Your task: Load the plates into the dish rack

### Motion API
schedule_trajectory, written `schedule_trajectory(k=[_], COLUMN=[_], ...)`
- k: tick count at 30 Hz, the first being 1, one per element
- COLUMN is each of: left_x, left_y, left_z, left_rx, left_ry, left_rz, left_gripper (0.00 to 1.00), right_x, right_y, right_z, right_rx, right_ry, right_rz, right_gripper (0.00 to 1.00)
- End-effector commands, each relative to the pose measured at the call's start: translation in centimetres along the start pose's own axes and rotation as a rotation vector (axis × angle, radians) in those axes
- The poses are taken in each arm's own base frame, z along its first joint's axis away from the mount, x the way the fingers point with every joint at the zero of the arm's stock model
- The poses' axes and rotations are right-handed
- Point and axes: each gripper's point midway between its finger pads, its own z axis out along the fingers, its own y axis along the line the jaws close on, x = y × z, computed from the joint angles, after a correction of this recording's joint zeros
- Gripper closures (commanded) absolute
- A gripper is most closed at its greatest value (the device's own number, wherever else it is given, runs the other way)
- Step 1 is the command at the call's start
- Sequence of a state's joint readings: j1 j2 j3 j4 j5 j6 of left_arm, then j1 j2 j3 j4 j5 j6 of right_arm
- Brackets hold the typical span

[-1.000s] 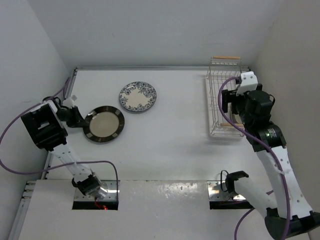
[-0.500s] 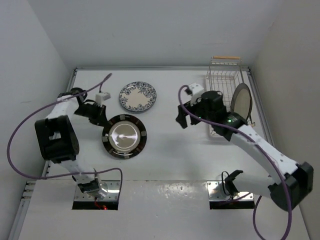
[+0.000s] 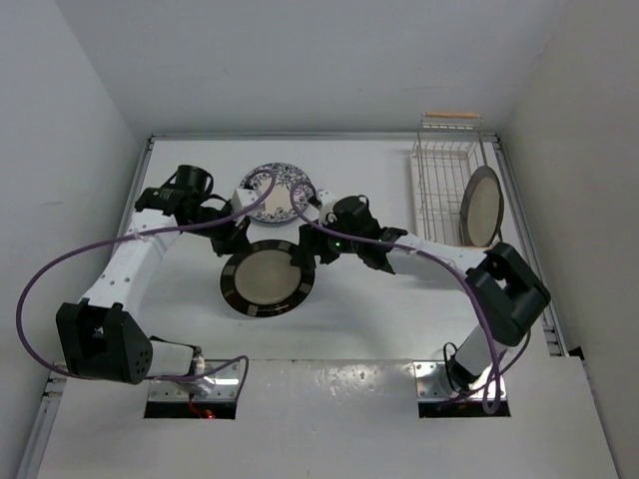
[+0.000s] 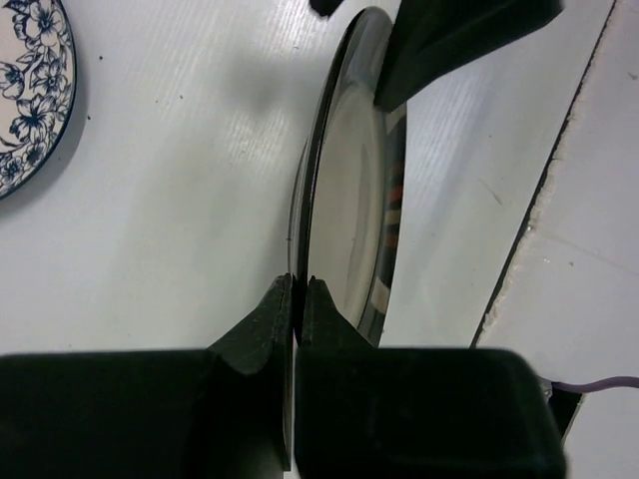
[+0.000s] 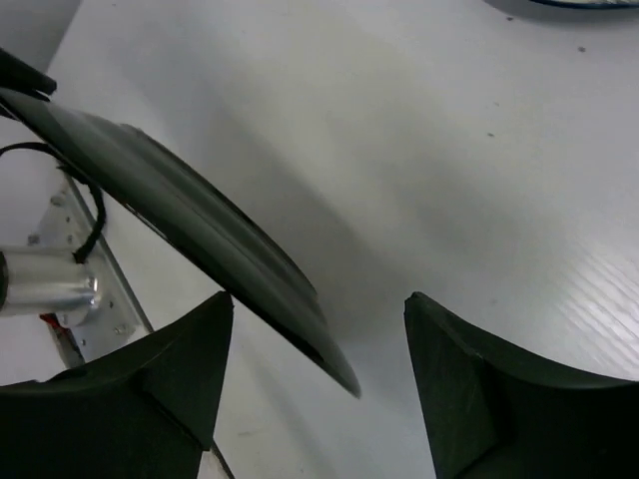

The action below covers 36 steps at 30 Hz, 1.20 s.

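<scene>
A dark-rimmed plate [image 3: 268, 279] with a cream centre hangs tilted above the table's middle. My left gripper [image 3: 237, 244] is shut on its upper left rim; the left wrist view shows the plate [image 4: 349, 200] edge-on with my left gripper [image 4: 298, 289] pinching it. My right gripper [image 3: 305, 253] stands open at the plate's upper right rim; the rim [image 5: 210, 235] reaches between the fingers, touching neither, in my right gripper [image 5: 319, 299]. The blue floral plate [image 3: 277, 192] lies flat behind, partly covered by cables. Another dark-rimmed plate [image 3: 481, 207] stands upright in the dish rack [image 3: 439, 180].
The rack sits against the right wall at the back right, its wooden handle [image 3: 450, 117] at the far end. Purple cables [image 3: 60, 259] loop off both arms. A raised white ledge [image 3: 329, 399] spans the near edge. Walls close in on three sides.
My left gripper closed on the dark-rimmed plate and carried it right, toward the table's middle. My right arm left a plate standing in the rack and swung left to this plate's rim, its jaws narrowing.
</scene>
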<state>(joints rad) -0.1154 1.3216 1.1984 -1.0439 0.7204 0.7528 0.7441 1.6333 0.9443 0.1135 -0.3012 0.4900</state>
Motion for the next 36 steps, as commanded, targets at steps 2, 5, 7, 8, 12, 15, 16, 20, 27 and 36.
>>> schedule_trajectory(k=[2, 5, 7, 8, 12, 15, 16, 20, 27, 36], left_x=[-3.5, -4.0, -4.3, -4.3, -4.7, -4.7, -4.6, -4.8, -3.9, -0.5], left_y=[-2.7, -3.2, -3.0, -2.8, -0.8, 0.2, 0.6, 2.8, 10.1, 11.0], left_z=[-1.1, -1.2, -1.5, -1.8, -2.3, -2.9, -3.1, -4.9, -12.6, -12.3], left_rx=[0.079, 0.099, 0.094, 0.09, 0.005, -0.053, -0.073, -0.2, -0.737, -0.832], left_ry=[-0.15, -0.171, -0.183, -0.193, -0.201, -0.183, -0.18, -0.179, -0.193, -0.114], left_rz=[0.067, 0.067, 0.068, 0.049, -0.034, -0.075, -0.106, -0.166, -0.35, -0.435], left_gripper=[1.0, 1.0, 1.0, 1.0, 0.97, 0.47, 0.38, 0.0, 0.0, 0.0], right_x=[-2.8, -2.5, -3.0, -3.2, -4.8, -6.4, -8.6, -10.8, -19.7, -24.0], right_y=[3.5, 3.5, 3.8, 4.1, 4.5, 4.7, 5.4, 3.8, -0.4, -7.6], right_z=[1.5, 1.8, 1.5, 1.2, -0.5, -2.2, -3.7, -7.1, -21.0, -39.1], right_rx=[-0.132, -0.145, -0.157, -0.166, -0.155, -0.109, -0.106, 0.063, 0.423, 1.21], right_ry=[-0.136, -0.145, -0.164, -0.174, -0.249, -0.285, -0.336, -0.373, -0.643, -0.73], right_rz=[0.036, 0.071, 0.069, 0.071, 0.06, 0.037, -0.005, -0.054, -0.13, -0.325], right_gripper=[0.41, 0.66, 0.91, 0.99, 1.0, 1.0, 1.0, 1.0, 1.0, 1.0])
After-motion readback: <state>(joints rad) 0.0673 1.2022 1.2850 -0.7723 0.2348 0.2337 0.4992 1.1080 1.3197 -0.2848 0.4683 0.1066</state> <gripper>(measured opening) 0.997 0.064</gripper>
